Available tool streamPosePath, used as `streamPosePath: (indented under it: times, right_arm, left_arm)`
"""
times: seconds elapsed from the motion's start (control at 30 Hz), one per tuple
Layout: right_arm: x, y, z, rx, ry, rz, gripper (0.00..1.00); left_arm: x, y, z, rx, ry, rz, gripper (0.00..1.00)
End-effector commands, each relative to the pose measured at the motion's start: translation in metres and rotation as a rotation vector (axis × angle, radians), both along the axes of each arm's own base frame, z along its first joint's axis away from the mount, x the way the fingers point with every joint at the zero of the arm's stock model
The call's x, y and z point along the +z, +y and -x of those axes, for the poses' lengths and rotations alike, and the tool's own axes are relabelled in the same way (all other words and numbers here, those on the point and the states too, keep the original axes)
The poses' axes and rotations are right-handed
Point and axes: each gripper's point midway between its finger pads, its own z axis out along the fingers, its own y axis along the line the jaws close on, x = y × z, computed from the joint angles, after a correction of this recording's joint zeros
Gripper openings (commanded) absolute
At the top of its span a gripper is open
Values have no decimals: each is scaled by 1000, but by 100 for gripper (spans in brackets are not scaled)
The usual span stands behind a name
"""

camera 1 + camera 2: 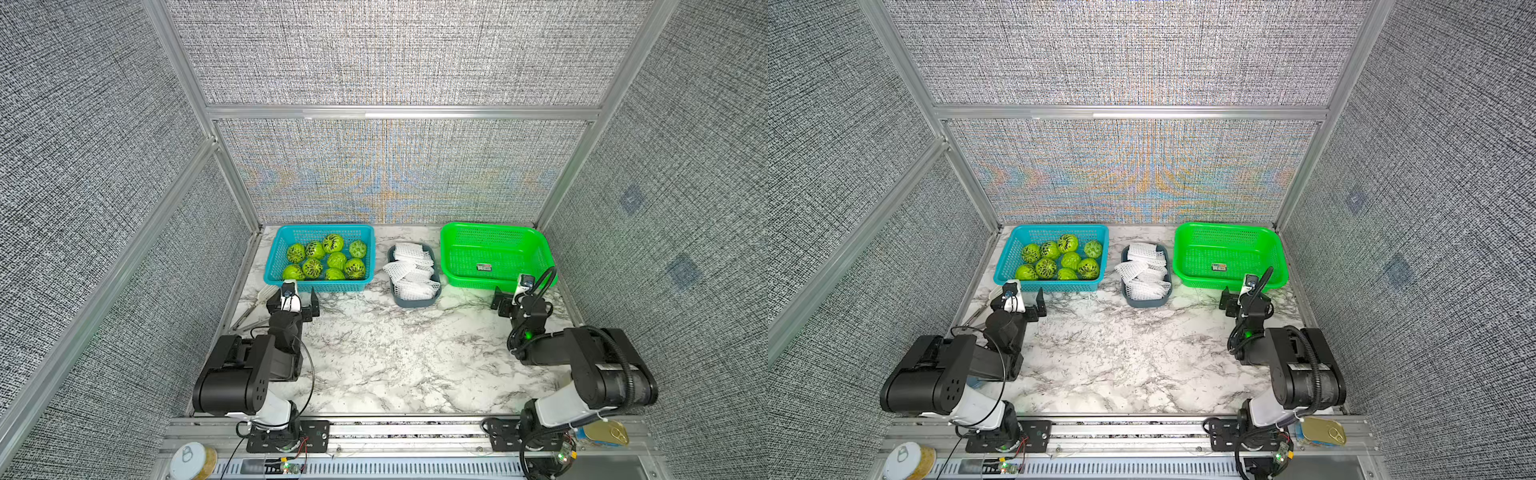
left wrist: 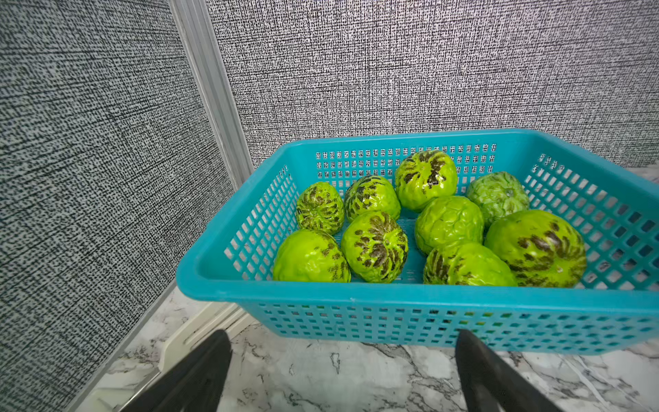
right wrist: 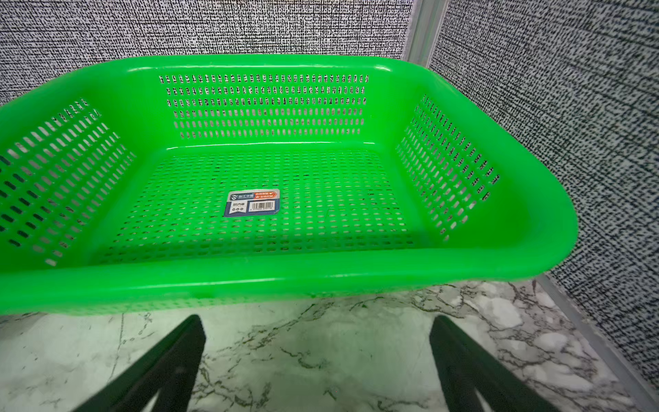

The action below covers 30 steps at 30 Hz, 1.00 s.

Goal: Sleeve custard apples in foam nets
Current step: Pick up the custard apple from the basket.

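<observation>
Presently, nine custard apples (image 2: 374,246) are contained in the teal basket (image 2: 392,296), and the foam nets (image 1: 411,270) are piled in a grey tray (image 1: 415,301) beside it. The left gripper (image 2: 342,337) and right gripper (image 3: 317,321) are seen spread wide, with nothing gripped, the latter before a green basket (image 3: 321,281).

Grey woven wall panels (image 1: 395,54) in aluminium framing (image 1: 403,112) enclose a marble-patterned tabletop (image 1: 395,353).

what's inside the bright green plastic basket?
Bright green plastic basket: only a barcode sticker on its floor, no custard apples or foam nets. In both top views the right arm covers part of its near wall.
</observation>
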Motion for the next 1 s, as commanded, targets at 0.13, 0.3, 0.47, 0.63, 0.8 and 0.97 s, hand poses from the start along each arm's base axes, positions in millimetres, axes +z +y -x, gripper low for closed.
streamPosePath:
  times: [0.13,0.3,0.47,0.63,0.8,0.97]
  right_arm:
    - [6,0,-1,-4,-22,-1,99]
    - [5,0,-1,-3,-19,0,99]
    - [5,0,-1,-4,-20,-1,99]
    - [6,-1,-1,-4,-24,0,99]
    - [13,-5,13,-37,-93,0,99]
    - [36,-5,26,-44,-139,17,99]
  left_arm:
    - [7,-1,-1,-8,-27,-3,99]
    - [7,-1,-1,-8,-27,-3,99]
    - [6,-1,0,-8,-24,-4,99]
    - [6,-1,-1,-8,-25,-3,99]
    - [13,4,6,25,-63,-2,99]
    - [36,8,21,64,-115,-8,99]
